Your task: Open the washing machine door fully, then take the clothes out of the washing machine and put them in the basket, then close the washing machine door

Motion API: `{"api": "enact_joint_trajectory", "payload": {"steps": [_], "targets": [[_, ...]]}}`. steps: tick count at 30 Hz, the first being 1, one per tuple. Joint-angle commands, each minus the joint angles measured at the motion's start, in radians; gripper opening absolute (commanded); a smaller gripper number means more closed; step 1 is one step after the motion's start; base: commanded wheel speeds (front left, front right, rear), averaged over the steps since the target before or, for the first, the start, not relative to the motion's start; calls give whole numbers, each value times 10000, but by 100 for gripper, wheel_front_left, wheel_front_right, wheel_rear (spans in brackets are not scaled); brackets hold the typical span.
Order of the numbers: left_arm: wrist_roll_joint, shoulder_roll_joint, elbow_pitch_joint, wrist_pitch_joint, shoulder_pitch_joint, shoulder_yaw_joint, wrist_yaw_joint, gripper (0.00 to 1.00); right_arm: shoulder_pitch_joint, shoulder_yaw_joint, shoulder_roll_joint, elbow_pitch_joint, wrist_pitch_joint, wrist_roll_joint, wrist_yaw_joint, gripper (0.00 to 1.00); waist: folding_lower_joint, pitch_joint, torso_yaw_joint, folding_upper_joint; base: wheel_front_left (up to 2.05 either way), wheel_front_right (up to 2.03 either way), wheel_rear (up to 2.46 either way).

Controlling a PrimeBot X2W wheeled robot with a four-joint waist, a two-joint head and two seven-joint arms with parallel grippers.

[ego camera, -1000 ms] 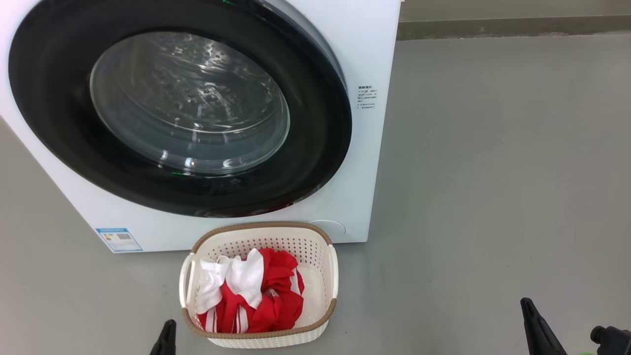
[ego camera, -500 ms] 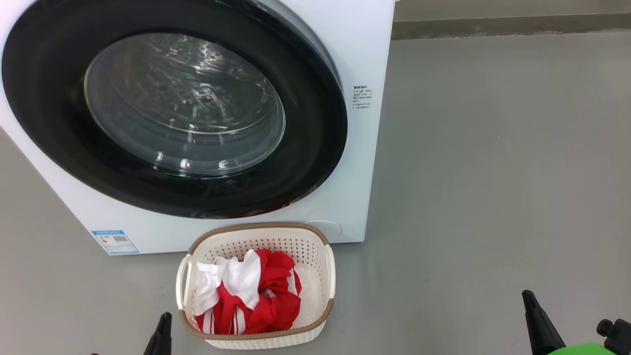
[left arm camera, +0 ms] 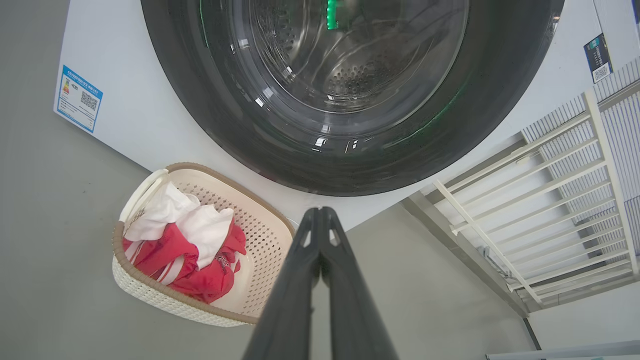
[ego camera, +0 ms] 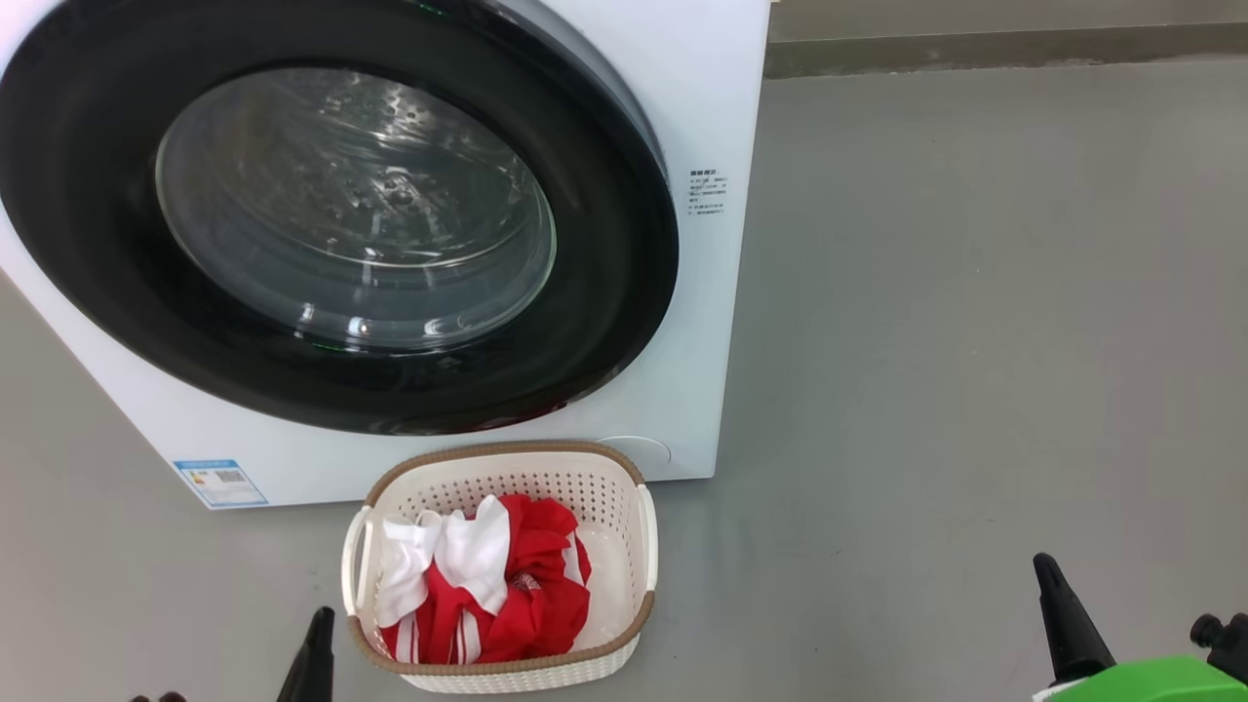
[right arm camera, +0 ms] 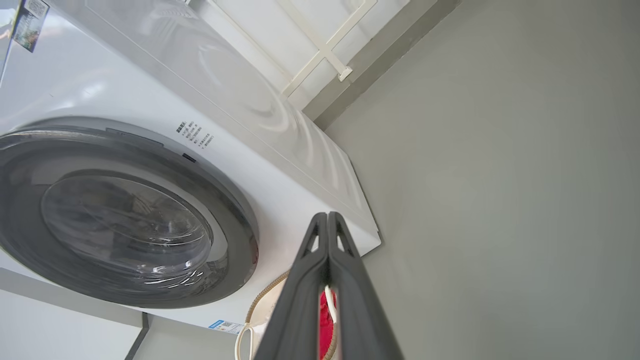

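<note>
The washing machine fills the upper left of the head view, and its door with the black rim and glass bowl lies flat against the front. In front of it on the floor stands the basket, holding the red and white clothes. My left gripper is at the bottom edge just left of the basket; in its wrist view the left gripper is shut and empty. My right gripper hangs over bare floor at the lower right, and the right gripper is shut on nothing.
Grey floor stretches to the right of the machine up to a wall base. A white slatted rack stands beside the machine in the left wrist view. A blue label is on the machine's lower front.
The whole head picture has shifted left and slightly down, so the camera moved. Both gripper tips sit a bit higher in the picture; a green part of the right arm has come in.
</note>
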Motion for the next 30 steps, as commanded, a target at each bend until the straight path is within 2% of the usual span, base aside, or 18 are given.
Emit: {"api": "enact_joint_trajectory", "payload": {"steps": [1, 30], "targets": [[-232, 61, -216, 54, -442, 250, -32, 0, -440, 33, -122, -300, 43, 236, -4, 0, -1, 0, -6, 0, 0, 0, 0], [-3248, -35, -221, 919, -912, 616, -49, 0, -1088, -129, -11, -408, 929, 3058, -7, 0, -1, -2, -235, 0, 0, 0, 0]]}}
